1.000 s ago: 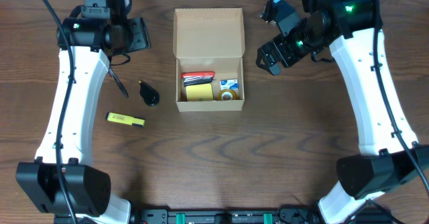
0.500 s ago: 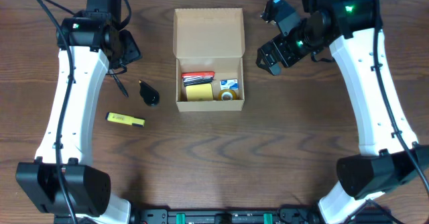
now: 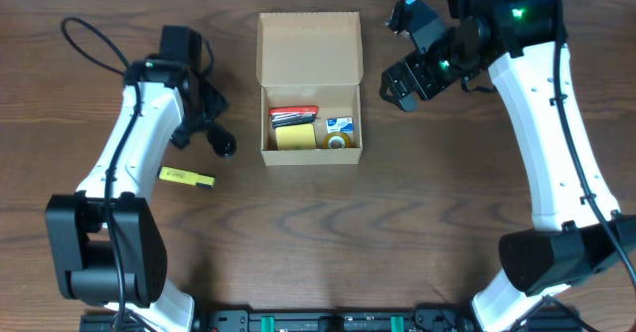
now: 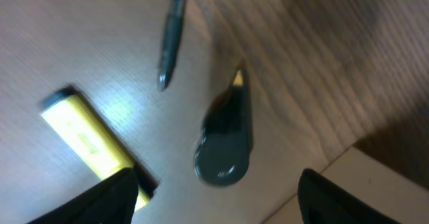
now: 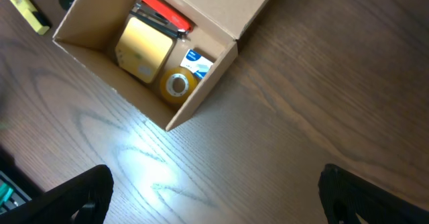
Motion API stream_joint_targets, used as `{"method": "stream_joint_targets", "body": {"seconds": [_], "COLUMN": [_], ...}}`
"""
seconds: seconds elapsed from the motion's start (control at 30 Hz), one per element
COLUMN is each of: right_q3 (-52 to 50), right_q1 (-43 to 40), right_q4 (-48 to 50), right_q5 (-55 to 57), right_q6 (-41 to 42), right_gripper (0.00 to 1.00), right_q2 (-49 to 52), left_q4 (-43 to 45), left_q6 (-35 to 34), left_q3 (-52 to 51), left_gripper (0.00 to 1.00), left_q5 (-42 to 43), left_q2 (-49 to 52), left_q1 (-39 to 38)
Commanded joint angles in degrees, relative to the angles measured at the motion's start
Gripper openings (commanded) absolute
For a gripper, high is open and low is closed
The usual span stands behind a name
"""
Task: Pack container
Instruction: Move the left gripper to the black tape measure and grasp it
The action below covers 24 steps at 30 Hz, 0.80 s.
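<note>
The tan cardboard container (image 3: pixel 309 46) stands open at mid table, flap lid leaning back. Inside lie a red tool (image 3: pixel 293 112), a yellow pad (image 3: pixel 294 136), a tape roll (image 3: pixel 337 141) and a blue-white item (image 3: pixel 340 125). My left gripper (image 3: pixel 206 121) is open and empty, just above a black teardrop-shaped object (image 3: pixel 224 143). In the left wrist view (image 4: pixel 218 210) that object (image 4: pixel 224 140) lies between the fingers, with a dark pen (image 4: pixel 171 36) and a yellow highlighter (image 4: pixel 90 143) beside it. My right gripper (image 3: pixel 402 82) is open and empty, right of the container (image 5: pixel 201 90).
The yellow highlighter (image 3: pixel 186 178) lies on the wooden table left of the container, in front of my left gripper. A corner of the container (image 4: pixel 382 184) shows at the lower right of the left wrist view. The table's front edge has black fittings.
My left gripper has swung toward the front of the table and now hangs over the black teardrop object. The right arm has not moved.
</note>
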Motion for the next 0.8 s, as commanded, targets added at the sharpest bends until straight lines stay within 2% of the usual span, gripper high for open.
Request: {"method": "stream_joint_targets", "body": {"seconds": [0.0, 0.23, 0.6, 0.77], "right_q3": [0.02, 0.02, 0.0, 0.0], "right_q1": [0.52, 0.52, 0.52, 0.52], "right_q4": [-0.07, -0.07, -0.07, -0.07], "right_q5": [-0.04, -0.04, -0.04, -0.04], "right_q6": [-0.42, -0.42, -0.42, -0.42], "right_gripper": [0.99, 0.99, 0.99, 0.99], "right_q2": [0.07, 0.07, 0.07, 0.07], "left_q4": [4.68, 8.39, 9.44, 9.49], "left_q6": [-3.08, -4.68, -11.96, -12.74], "left_q3": [-3.45, -7.41, -7.41, -7.41], "left_gripper": [0.78, 0.84, 0.84, 0.82], "left_q5": [0.33, -1.11, -0.55, -0.57], "left_q2": [-0.07, 2.4, 8.41, 9.62], "left_q1": [-0.68, -2.16, -4.39, -4.37]}}
